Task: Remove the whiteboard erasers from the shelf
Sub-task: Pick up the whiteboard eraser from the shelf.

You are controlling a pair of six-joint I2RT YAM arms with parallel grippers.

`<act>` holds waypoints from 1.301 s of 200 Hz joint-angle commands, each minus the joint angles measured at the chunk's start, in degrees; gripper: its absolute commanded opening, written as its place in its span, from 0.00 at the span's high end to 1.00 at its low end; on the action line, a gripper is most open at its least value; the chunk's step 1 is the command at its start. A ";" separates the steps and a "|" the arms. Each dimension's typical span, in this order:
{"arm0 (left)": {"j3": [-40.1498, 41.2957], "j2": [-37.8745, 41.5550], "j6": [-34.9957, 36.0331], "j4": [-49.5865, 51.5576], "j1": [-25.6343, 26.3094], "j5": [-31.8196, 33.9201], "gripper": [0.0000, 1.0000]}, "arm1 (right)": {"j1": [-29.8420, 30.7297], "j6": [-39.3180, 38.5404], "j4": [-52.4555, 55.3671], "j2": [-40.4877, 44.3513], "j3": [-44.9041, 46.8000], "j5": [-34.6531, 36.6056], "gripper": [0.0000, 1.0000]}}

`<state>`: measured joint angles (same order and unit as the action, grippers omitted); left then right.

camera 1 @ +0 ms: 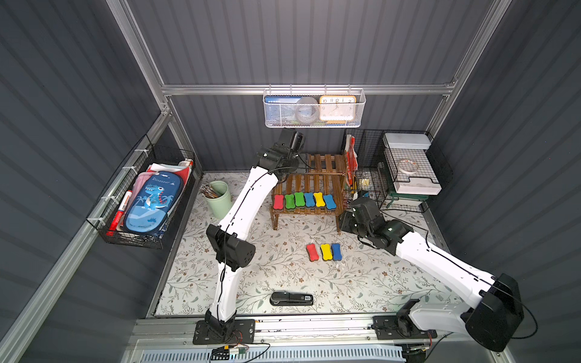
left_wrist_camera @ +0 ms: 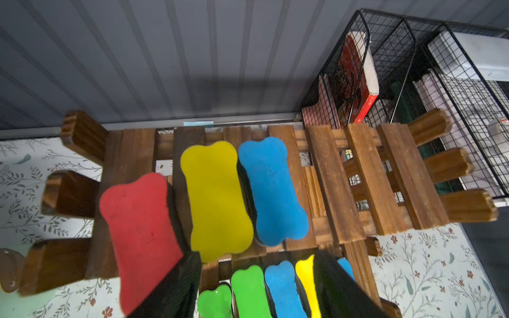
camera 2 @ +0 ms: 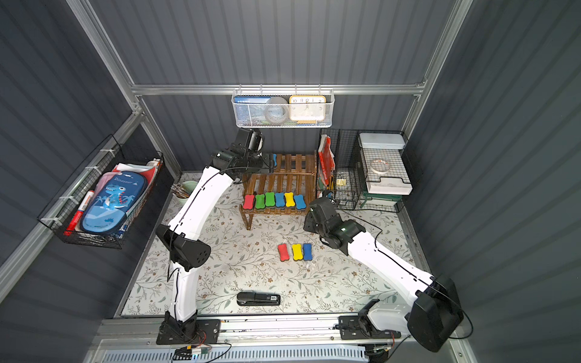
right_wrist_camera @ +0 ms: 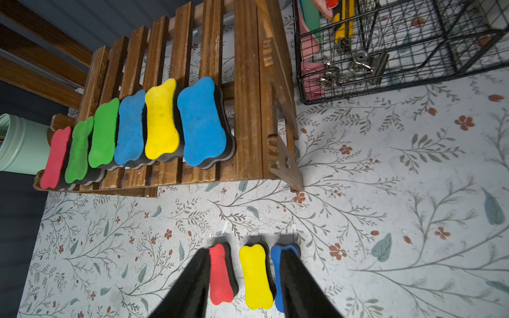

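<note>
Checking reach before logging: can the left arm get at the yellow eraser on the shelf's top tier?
Probably yes. The left gripper hangs open over the top tier of the shelf, and nothing covers the yellow eraser. The red eraser and blue eraser beside it leave little finger room.

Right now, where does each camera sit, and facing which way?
Top view: high in front, looking down on the shelf; left arm, right arm show.
Top view: alongside, same shelf, same arms.
Left wrist: above the shelf, facing upper erasers; left hand shows.
Right wrist: beside it, facing table erasers; right hand shows.
Shared: both wrists see the lower row.
</note>
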<state>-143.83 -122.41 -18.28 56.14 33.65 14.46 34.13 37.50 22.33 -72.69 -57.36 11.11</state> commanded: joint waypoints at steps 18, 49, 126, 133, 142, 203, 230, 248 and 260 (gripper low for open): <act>5.67 4.95 2.41 -8.67 1.59 3.03 0.31 | -0.62 -2.60 -0.40 -1.63 -4.50 -1.84 0.55; 4.12 3.10 2.23 -9.34 1.60 2.87 0.32 | -0.92 -3.50 -1.15 -2.67 -7.06 -2.50 0.55; 5.13 0.79 1.89 -14.65 1.66 2.43 0.32 | -1.71 -3.34 -1.10 -2.07 -6.19 -2.84 0.55; 5.19 0.51 1.76 -14.50 1.62 2.78 0.32 | -1.84 -3.39 -1.06 -1.99 -6.10 -2.83 0.55; 5.68 0.45 1.63 -14.69 1.68 2.86 0.32 | -2.01 -3.46 -1.01 -1.81 -6.01 -2.95 0.55; 6.54 -1.23 0.68 -14.84 1.73 1.86 0.32 | -2.82 -3.13 -0.87 -1.31 -5.00 -3.29 0.55; 7.24 -1.52 0.40 -14.42 1.68 2.50 0.32 | -3.34 -2.95 -0.71 -0.97 -4.64 -3.33 0.55; 7.33 -1.44 0.35 -13.53 1.68 4.14 0.32 | -3.46 -2.79 -0.77 -0.85 -4.60 -3.43 0.55; 7.09 -1.52 0.57 -12.76 1.68 5.71 0.32 | -3.56 -2.79 -0.72 -0.70 -4.67 -3.47 0.55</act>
<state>-137.05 -123.39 -17.39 41.30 35.29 17.26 30.85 34.89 21.10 -74.63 -62.48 7.70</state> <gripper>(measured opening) 0.678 0.451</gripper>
